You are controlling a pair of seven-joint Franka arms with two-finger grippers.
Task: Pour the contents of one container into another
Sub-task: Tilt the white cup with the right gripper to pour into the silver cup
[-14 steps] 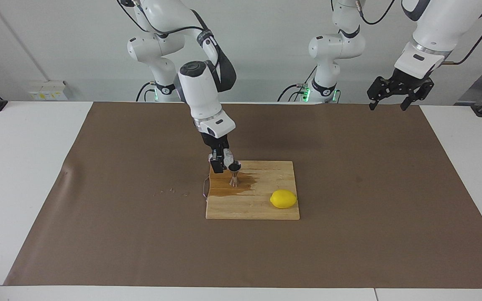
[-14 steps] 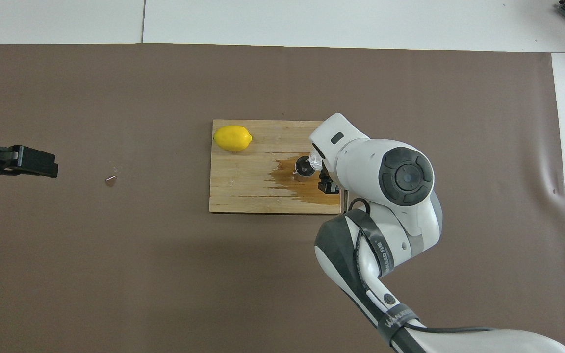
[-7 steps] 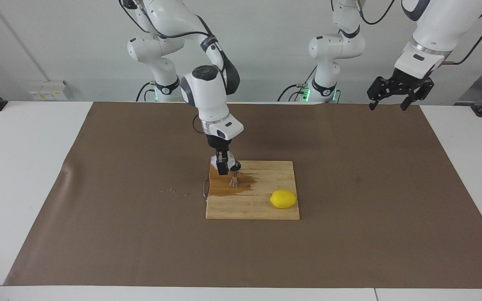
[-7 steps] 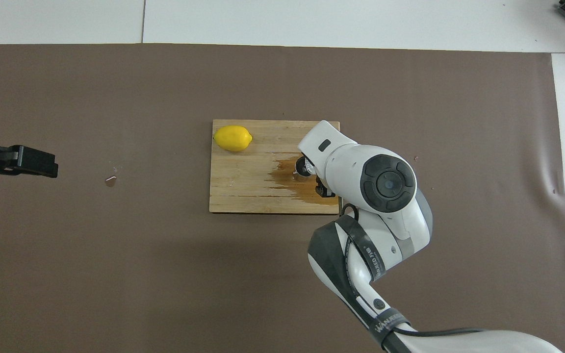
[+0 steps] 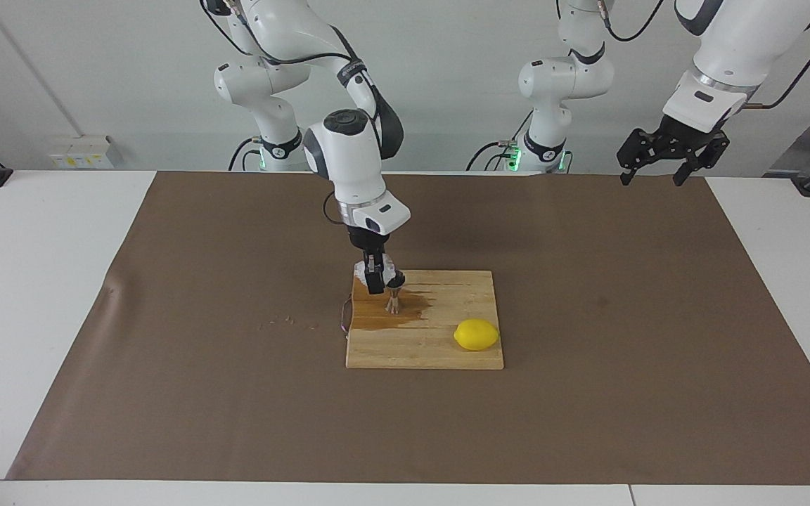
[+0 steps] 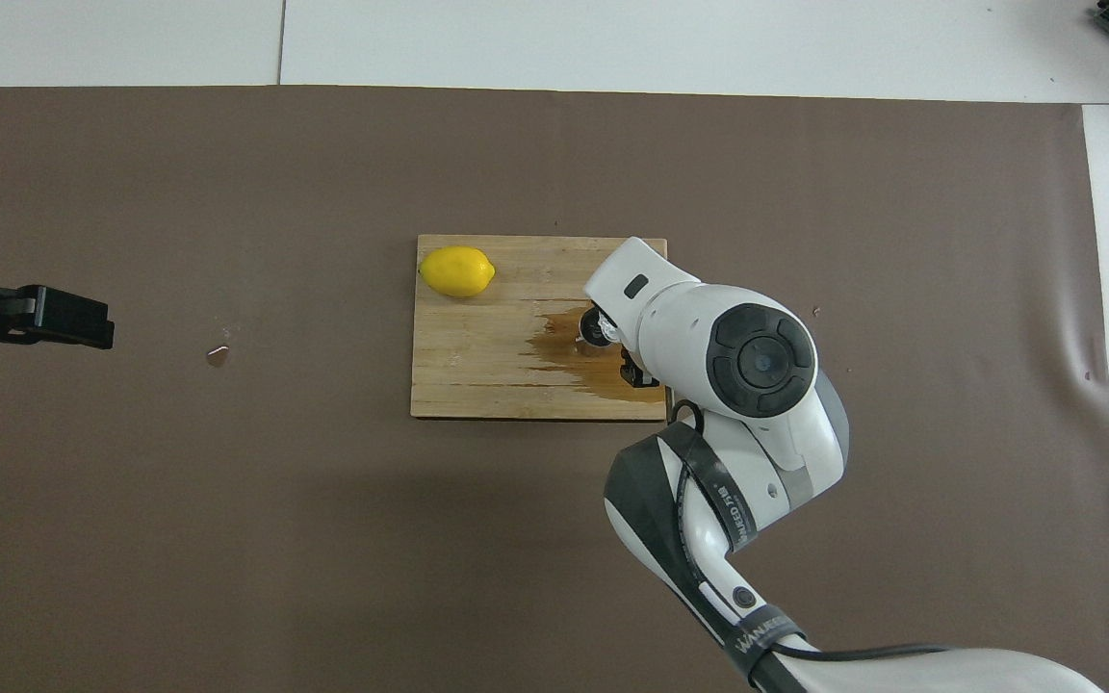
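A: While you look over the cutting board [image 5: 447, 351], what sits around the jigger [image 5: 394, 301]?

B: You see a lemon [image 5: 476, 334] on the board toward the left arm's end, and a brown wet patch [image 5: 405, 315] under the upright jigger.

A: And your arms?

B: Your right gripper [image 5: 375, 280] hangs over the board, part shut on the jigger. Your left gripper [image 5: 661, 169] waits, fingers spread. Since a second ago, your right arm's wrist has straightened up.
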